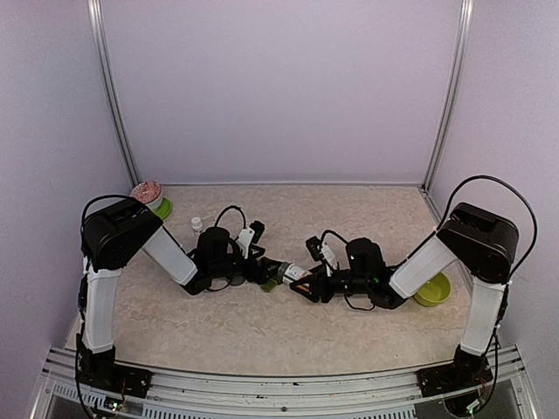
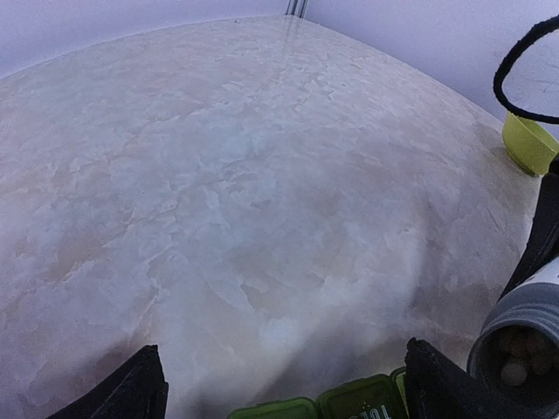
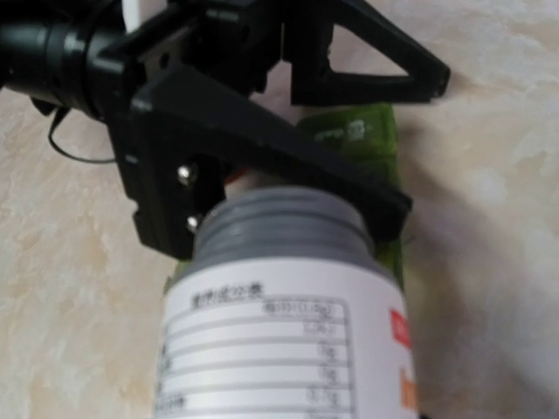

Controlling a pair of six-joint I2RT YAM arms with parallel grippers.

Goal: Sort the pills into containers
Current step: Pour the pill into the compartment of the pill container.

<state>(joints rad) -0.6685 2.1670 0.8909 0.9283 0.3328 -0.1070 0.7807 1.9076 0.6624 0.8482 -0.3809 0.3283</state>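
Right wrist view has the right end effector [image 1: 302,281] gripping a white pill bottle [image 3: 288,340], its grey neck pointing to 12 o'clock at the dark green containers [image 3: 358,135]. Left end effector [image 2: 281,349] stands wide open, the containers lying between its jaws in the middle of the desk [image 2: 262,175]. Farther out at 3 o'clock sits a lime-green bowl [image 1: 434,291].

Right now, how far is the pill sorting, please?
Done: the pill bottle is uncapped, pills showing inside. In hand: the right fingers hold it close to the green pill organizer, which the open left fingers straddle. Left: all the sorting; the lids in view look shut.
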